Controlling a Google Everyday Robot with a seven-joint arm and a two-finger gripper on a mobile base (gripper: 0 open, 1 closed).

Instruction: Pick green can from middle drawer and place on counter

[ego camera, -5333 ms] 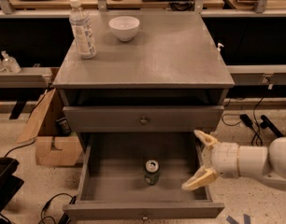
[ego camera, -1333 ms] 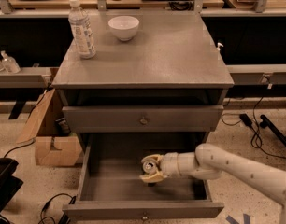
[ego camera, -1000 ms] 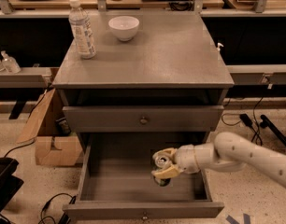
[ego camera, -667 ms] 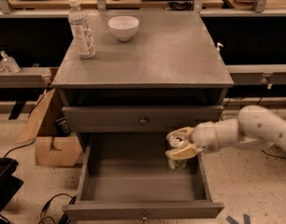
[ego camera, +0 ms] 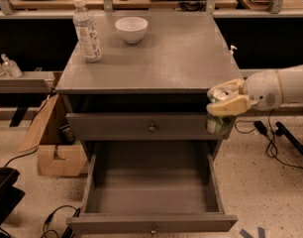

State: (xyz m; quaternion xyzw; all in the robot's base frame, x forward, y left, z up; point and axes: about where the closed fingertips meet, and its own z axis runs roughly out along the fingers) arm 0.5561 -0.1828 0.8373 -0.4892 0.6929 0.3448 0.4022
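Clearance matters most in this step, by my judgement: the can has to rise above the bench's edge before it moves inward.

Nearest, below the bench's front edge, the middle drawer (ego camera: pixel 147 195) stands pulled out with its floor bare. The closed drawer (ego camera: pixel 151 127) sits between it and the bench.

Just off the bench's front right corner, the gripper (ego camera: pixel 220 99) is closed around the top of the green can (ego camera: pixel 218 123). The can hangs from it in the air. Its body is lower than the bench's surface and close beside the cabinet's right side, apart from the drawer.

A straight sideways move from here would likely knock the can against the corner. It seems better to lift first, then carry it inward over the bench (ego camera: pixel 171 58). The near right part of the bench is bare and gives room to set the can down upright. The bottle (ego camera: pixel 87 30) and the white bowl (ego camera: pixel 131 29) stand at the bench's far left and should not be in the way.

The arm (ego camera: pixel 285 86) reaches in from the bench's right, roughly level. Its wrist is turned so that the gripper grips from the side.
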